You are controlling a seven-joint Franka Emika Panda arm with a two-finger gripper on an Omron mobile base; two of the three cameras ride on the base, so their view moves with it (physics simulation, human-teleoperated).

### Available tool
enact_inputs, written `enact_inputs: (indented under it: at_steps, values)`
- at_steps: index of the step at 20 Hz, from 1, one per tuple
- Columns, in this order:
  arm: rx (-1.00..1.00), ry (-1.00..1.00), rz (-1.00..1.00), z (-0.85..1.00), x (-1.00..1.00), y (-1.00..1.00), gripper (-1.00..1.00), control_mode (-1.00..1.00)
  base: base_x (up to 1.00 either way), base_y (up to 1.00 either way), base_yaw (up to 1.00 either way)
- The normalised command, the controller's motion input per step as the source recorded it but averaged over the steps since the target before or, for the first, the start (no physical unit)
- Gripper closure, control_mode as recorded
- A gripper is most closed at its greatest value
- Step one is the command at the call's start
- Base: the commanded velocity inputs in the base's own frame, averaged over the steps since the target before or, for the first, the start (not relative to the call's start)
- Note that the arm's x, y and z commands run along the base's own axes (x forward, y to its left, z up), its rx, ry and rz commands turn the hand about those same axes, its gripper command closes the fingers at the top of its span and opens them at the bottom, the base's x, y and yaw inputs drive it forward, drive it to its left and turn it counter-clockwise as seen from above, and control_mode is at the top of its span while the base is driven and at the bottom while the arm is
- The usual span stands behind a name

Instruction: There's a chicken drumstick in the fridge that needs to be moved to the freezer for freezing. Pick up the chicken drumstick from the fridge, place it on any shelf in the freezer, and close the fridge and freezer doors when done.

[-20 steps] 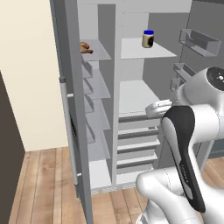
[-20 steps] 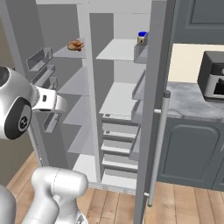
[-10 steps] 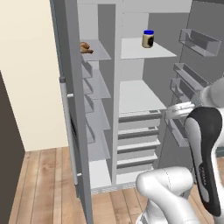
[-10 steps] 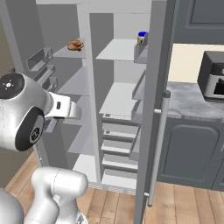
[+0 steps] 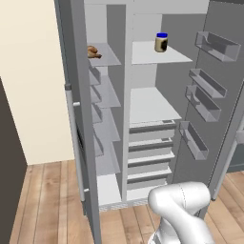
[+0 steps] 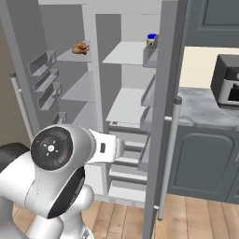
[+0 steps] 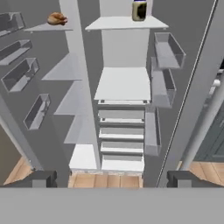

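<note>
The tan-brown chicken drumstick lies on the top shelf of the freezer, the narrow left compartment. To its right is the fridge with broad white shelves. Both doors stand wide open: the freezer door at the left, the fridge door with bins at the right. My gripper is open and empty. It hangs back from the unit at about drawer height, facing in, well below and apart from the drumstick.
A blue-lidded jar stands on the fridge's top shelf. Stacked grey drawers fill the fridge's lower half. A grey counter with a dark appliance lies right of the fridge door, whose bar handle juts out.
My arm has folded down and back from the shelves: all but its base part has left the left base view and its big joint now sits lower in the right base view. The drumstick and doors stay put.
</note>
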Motion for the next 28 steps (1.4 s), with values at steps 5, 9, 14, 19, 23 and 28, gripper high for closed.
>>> enact_inputs:
  at_steps: [5, 9, 14, 19, 23, 28]
  values:
    - [0.0, -0.09, 0.0, -0.14, 0.02, -0.96, -1.0, -1.0, 0.0, 0.0, 0.0]
    - [0.0, -0.14, 0.0, -0.27, 0.19, -0.85, -1.0, -1.0, 0.0, 0.0, 0.0]
    - [0.0, -0.14, 0.0, -0.28, 0.19, -0.89, -1.0, -1.0, 0.0, 0.0, 0.0]
    - [0.0, -0.12, 0.0, -0.29, 0.32, -0.77, -1.0, -1.0, 0.0, 0.0, 0.0]
    - [0.0, -0.15, 0.0, -0.41, 0.54, -0.67, -1.0, -1.0, 0.0, 0.0, 0.0]
    - [0.02, -0.21, 0.07, -0.44, 0.71, -0.5, -1.0, -1.0, 0.0, 0.0, 0.0]
